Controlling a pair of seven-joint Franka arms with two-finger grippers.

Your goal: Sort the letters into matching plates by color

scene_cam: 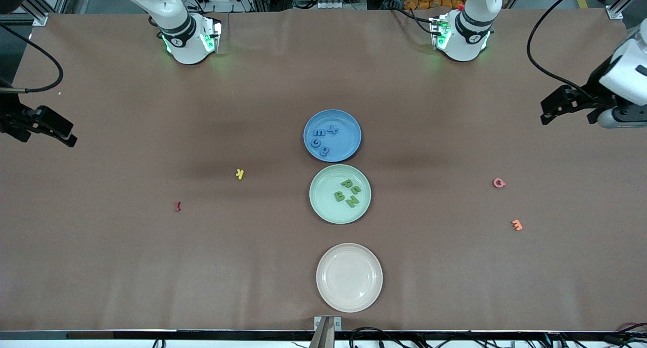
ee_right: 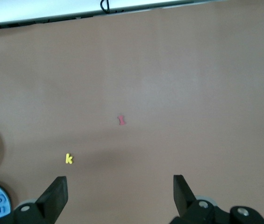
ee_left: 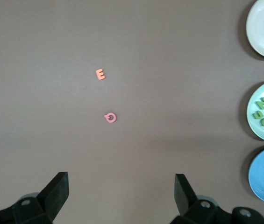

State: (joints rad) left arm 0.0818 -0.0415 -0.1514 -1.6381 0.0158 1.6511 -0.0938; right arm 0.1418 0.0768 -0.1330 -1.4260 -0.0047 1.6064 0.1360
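The front view is showing all three plates in a row: four blue letters [scene_cam: 323,140] lying in the blue plate [scene_cam: 349,131], four green letters [scene_cam: 349,192] in the green plate [scene_cam: 323,206], the cream plate [scene_cam: 349,300] nearest the camera. Both arms are waiting over opposite ends of the table [scene_cam: 126,267], the left gripper [ee_left: 121,196] and right gripper [ee_right: 120,196] holding their fingers spread, empty, well apart from the plates.

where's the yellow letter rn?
The yellow letter lies bare on the table in the front view, toward the right arm's end, beside the green plate and farther from the camera than the dark red letter.
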